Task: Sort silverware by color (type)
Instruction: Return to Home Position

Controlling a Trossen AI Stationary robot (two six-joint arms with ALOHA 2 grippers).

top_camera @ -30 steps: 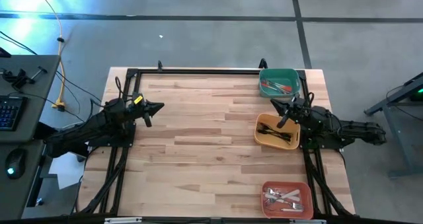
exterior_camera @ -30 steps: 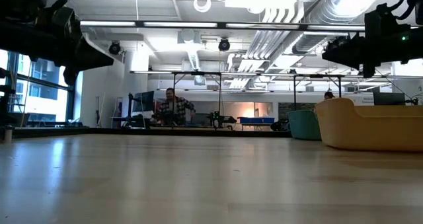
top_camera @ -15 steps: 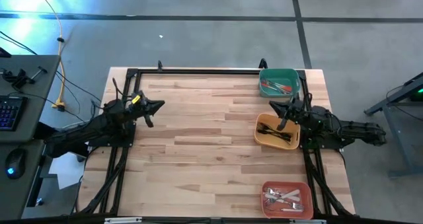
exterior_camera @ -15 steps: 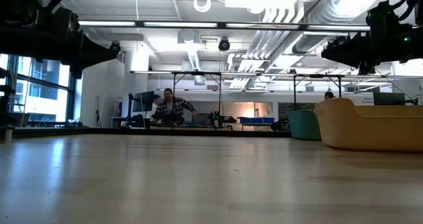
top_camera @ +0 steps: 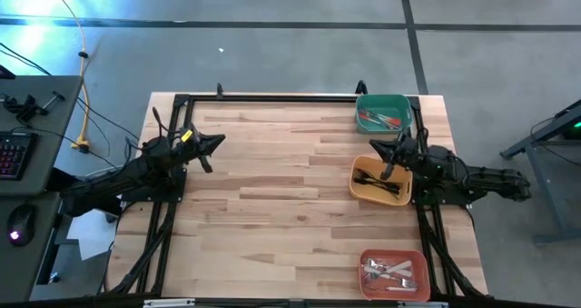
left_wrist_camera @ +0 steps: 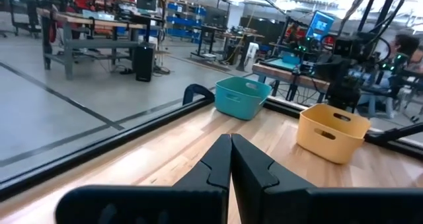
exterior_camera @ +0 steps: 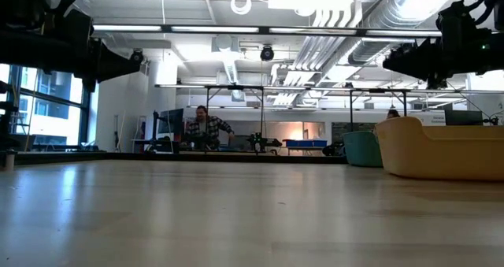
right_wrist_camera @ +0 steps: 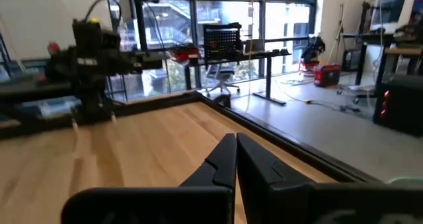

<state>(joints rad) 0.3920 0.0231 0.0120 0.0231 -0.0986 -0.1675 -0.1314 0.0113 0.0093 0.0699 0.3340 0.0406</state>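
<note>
The silverware lies sorted in three bins on the table's right side. Red-handled pieces (top_camera: 379, 119) are in a teal bin (top_camera: 382, 98) at the far right. Black-handled pieces (top_camera: 376, 179) are in a yellow bin (top_camera: 354, 183). White-handled pieces (top_camera: 390, 273) are in a red bin (top_camera: 393, 253) at the near right. My left gripper (top_camera: 222, 143) hovers level over the table's left side, shut and empty (left_wrist_camera: 230, 145). My right gripper (top_camera: 375, 142) hovers level near the yellow bin's far edge, shut and empty (right_wrist_camera: 236, 145).
A black frame (top_camera: 272, 96) runs along the table's far edge and down both sides. The wooden top (top_camera: 272, 199) between the arms is bare. Beyond the far edge a person (exterior_camera: 206, 129) stands deep in the room. A desk with a keyboard (top_camera: 14, 154) is left of the table.
My left gripper has tipped up from a slight downward slant to level and rolled a little, staying in place. The bins and silverware have not moved.
</note>
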